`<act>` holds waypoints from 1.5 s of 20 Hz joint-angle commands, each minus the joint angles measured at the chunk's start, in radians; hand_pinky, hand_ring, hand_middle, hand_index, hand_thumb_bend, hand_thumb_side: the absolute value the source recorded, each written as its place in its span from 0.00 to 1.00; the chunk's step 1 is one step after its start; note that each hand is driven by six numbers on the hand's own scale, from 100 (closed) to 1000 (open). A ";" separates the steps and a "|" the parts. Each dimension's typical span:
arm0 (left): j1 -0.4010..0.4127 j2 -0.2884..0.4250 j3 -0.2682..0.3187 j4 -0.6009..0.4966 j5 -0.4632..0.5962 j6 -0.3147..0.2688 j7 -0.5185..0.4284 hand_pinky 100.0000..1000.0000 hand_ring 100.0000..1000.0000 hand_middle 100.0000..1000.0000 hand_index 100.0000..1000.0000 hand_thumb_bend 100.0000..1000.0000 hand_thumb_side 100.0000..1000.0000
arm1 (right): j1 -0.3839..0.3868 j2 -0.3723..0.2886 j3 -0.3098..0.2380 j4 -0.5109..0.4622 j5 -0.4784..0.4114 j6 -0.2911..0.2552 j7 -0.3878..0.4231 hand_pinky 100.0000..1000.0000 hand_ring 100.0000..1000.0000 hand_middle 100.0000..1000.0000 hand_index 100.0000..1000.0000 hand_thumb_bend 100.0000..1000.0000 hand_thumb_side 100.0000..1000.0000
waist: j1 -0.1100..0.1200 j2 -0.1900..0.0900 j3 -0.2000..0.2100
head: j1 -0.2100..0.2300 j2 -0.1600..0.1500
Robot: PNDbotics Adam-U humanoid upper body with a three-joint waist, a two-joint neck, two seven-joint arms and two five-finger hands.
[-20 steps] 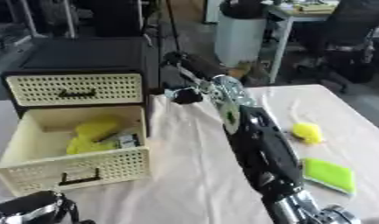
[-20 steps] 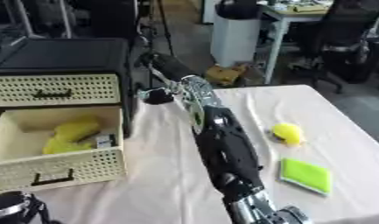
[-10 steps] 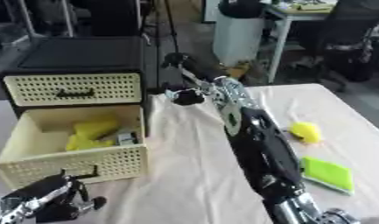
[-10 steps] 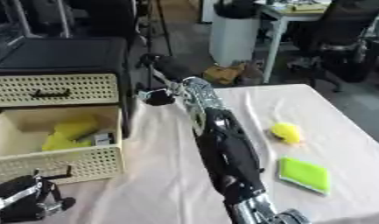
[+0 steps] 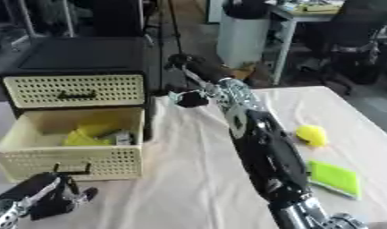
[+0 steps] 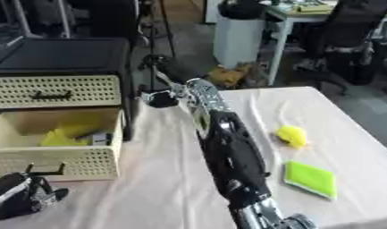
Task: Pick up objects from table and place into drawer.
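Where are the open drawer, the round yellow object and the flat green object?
open drawer (image 5: 71, 161), left eye view, on its perforated front wall.
round yellow object (image 5: 312, 134), left eye view, on its middle.
flat green object (image 5: 334, 177), left eye view, on its top face.

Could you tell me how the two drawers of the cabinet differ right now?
The upper drawer is pushed shut, the lower drawer pulled out. The upper drawer's inside is hidden; the lower drawer shows yellow items inside. Both have cream perforated fronts with dark handles.
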 commanded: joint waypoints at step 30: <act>-0.288 -0.028 0.091 0.316 -0.075 0.034 0.227 0.00 0.06 0.20 0.70 0.44 1.00 | -0.037 0.038 0.020 -0.037 -0.018 -0.039 -0.004 0.96 0.98 0.91 0.86 0.00 0.37 | -0.022 0.041 -0.110 | 0.039 -0.032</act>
